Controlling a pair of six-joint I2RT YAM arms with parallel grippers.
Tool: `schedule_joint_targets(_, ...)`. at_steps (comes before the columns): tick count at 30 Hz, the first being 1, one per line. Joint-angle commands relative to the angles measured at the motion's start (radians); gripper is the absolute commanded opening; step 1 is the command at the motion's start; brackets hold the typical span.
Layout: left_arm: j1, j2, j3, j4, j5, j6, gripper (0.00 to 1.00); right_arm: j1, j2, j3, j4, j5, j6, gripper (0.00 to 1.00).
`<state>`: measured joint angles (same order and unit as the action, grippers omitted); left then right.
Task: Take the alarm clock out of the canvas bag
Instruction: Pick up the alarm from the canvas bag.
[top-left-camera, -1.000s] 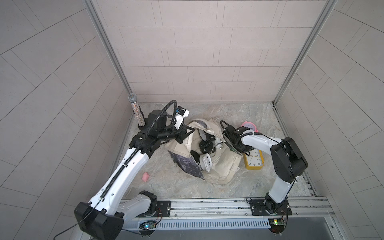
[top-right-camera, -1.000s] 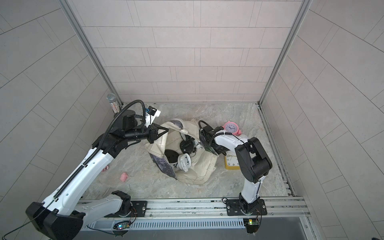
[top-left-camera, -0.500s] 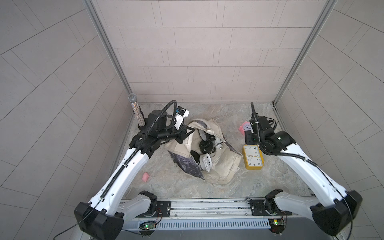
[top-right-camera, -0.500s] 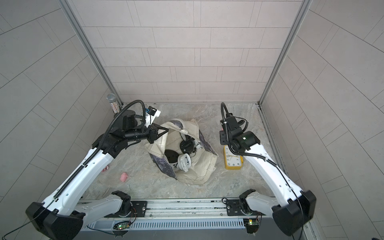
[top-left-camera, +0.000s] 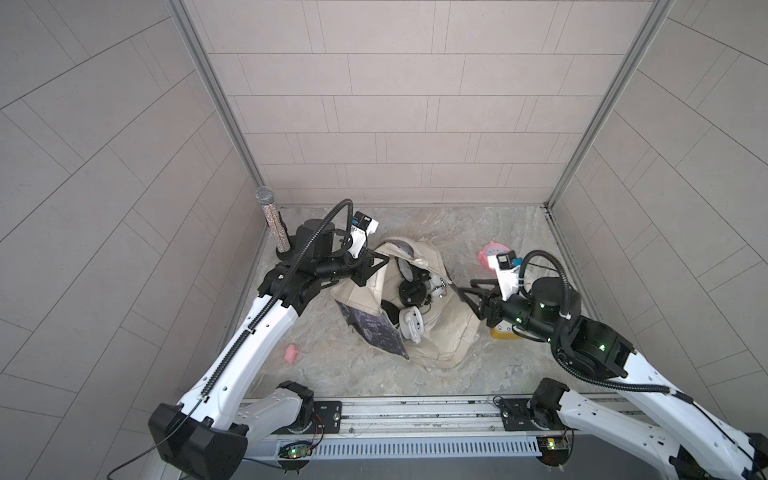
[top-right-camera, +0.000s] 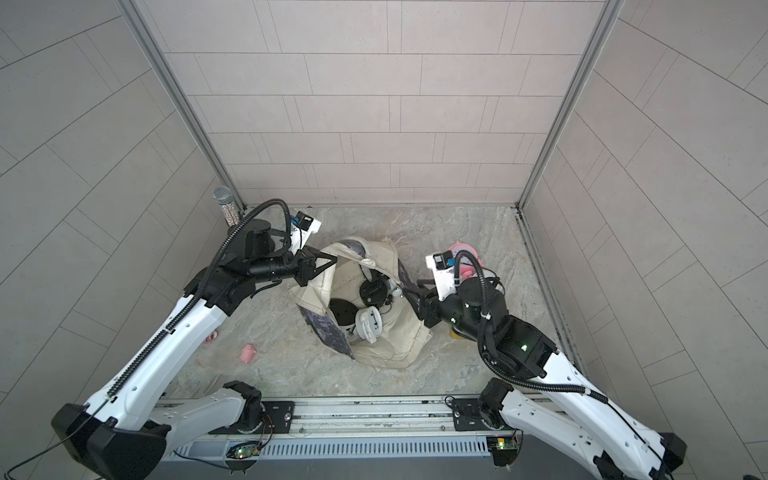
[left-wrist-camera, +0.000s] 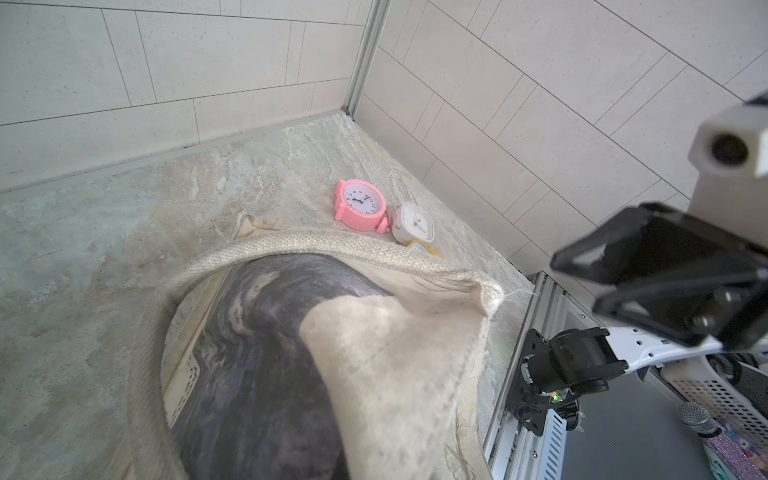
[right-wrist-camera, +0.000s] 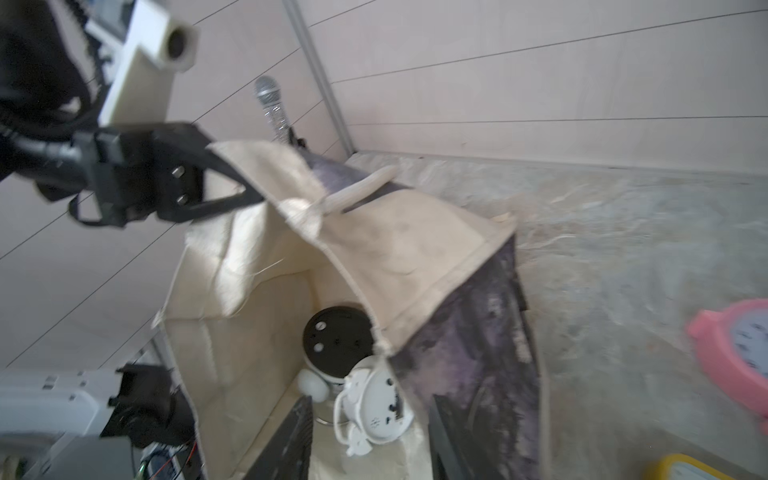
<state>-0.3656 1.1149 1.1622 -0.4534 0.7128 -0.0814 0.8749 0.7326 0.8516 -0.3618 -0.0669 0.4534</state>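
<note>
No brand or lettering can be read. Only the black numerals on the dial of the pink alarm clock (left-wrist-camera: 360, 203) are made out, in the left wrist view, and the printed border of the bag is too blurred for words. The scene is enclosed on three sides by pale tiled walls (top-left-camera: 395, 124). A veined, stone-patterned worktop (top-left-camera: 436, 232) is bounded at the front by a metal rail (top-left-camera: 415, 411), on which both arm bases are mounted.

In the back left corner a glittery microphone (top-left-camera: 274, 226) is stood upright. Near it the left gripper (top-left-camera: 382, 261) is pressed together on the raised rim of the canvas bag (top-left-camera: 451, 336), whose mouth stands open. A small pink object (top-left-camera: 291, 353) is seen on the worktop nearer the rail.

Inside the bag a black alarm clock (top-left-camera: 411, 291) is laid back upward, with a white alarm clock (top-left-camera: 410, 326) just beside it. Their knobs are shown clearly only in the right wrist view.

At the bag's right rim the right gripper (top-left-camera: 466, 287) is held with its jaws spread, and the bag's edge is seen between them in the right wrist view. Further right, outside the bag, the pink alarm clock, a white square clock (left-wrist-camera: 413, 222) and a yellow clock (top-left-camera: 505, 332) are grouped on the worktop. The white square clock is shown plainly only by the left wrist view, being hidden behind the right arm in both top views.
</note>
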Motion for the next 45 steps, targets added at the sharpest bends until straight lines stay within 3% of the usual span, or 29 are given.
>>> schedule_joint_targets(1,0.009,-0.013,0.02,0.059,0.007,-0.004,0.0,0.182,0.033,-0.043,0.135,0.181,-0.003,0.47)
schedule_joint_targets(7,0.01,-0.004,0.02,0.058,0.009,-0.003,0.0,0.397,0.181,-0.089,0.195,0.398,-0.028,0.47)
schedule_joint_targets(13,0.01,-0.005,0.02,0.058,0.013,-0.003,0.0,0.417,0.333,-0.082,0.204,0.514,0.05,0.48)
schedule_joint_targets(16,0.01,-0.008,0.016,0.058,0.013,-0.003,0.0,0.415,0.387,-0.066,0.175,0.583,0.093,0.53)
schedule_joint_targets(32,0.01,-0.016,0.017,0.059,0.02,-0.005,0.0,0.387,0.64,0.069,0.064,0.541,0.191,0.67)
schedule_joint_targets(45,0.01,-0.018,0.016,0.062,0.027,-0.011,0.0,0.348,0.784,0.178,-0.084,0.538,0.236,0.69)
